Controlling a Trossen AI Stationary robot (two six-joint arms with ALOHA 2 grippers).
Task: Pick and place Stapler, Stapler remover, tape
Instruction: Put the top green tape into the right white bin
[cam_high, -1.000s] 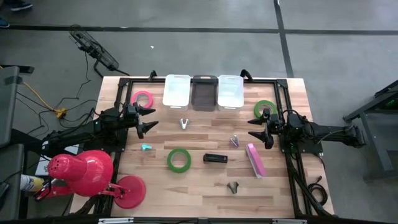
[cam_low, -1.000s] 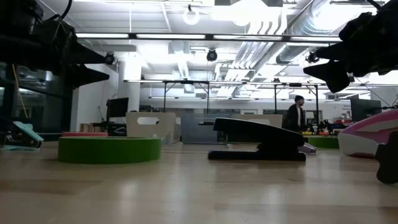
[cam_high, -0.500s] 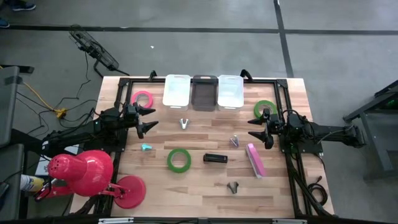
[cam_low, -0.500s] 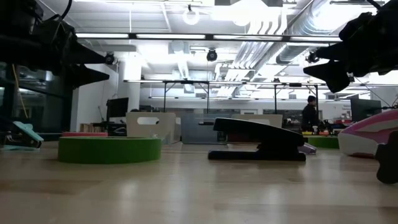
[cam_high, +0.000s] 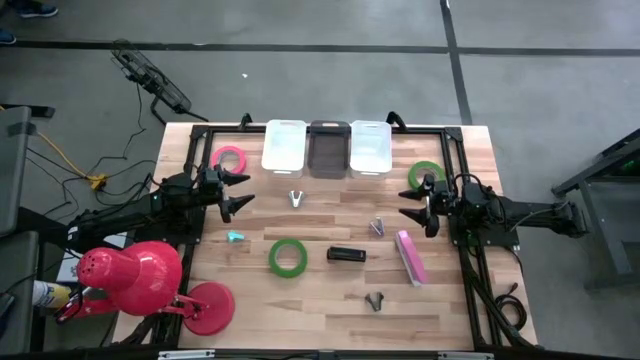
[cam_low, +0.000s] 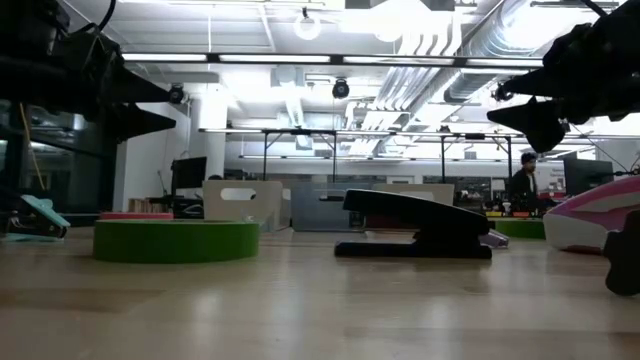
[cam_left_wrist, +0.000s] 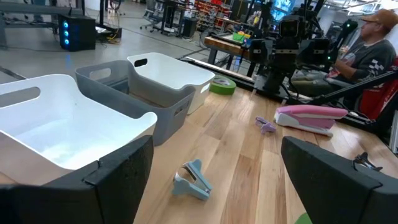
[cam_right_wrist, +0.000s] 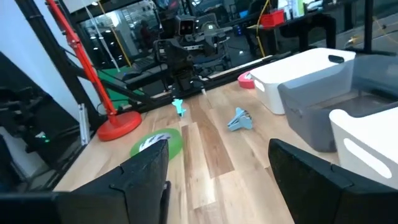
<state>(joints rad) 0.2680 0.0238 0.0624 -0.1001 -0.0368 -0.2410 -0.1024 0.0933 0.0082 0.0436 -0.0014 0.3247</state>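
Observation:
A pink-red tape roll (cam_high: 230, 158) lies flat at the far left. One green roll (cam_high: 287, 256) lies mid-table and another (cam_high: 425, 175) at the far right. A black stapler (cam_high: 346, 254) and a pink stapler (cam_high: 411, 257) lie near the middle. Staple removers lie scattered: a pale one (cam_high: 296, 198), a teal one (cam_high: 236, 237), a purple one (cam_high: 377, 227) and a dark one (cam_high: 375, 300). My left gripper (cam_high: 235, 192) hovers open at the left, by the pink roll. My right gripper (cam_high: 412, 207) hovers open at the right, between the green roll and the pink stapler.
Three bins stand in a row at the far edge: white (cam_high: 284, 146), grey (cam_high: 328, 148) and white (cam_high: 370, 147). A red desk lamp (cam_high: 140, 275) stands at the near left corner. A person sits beyond the table's right side (cam_left_wrist: 373, 43).
My right gripper has stayed still above the table's right side and stays open. A person in the room behind the table has walked to the right in the low view.

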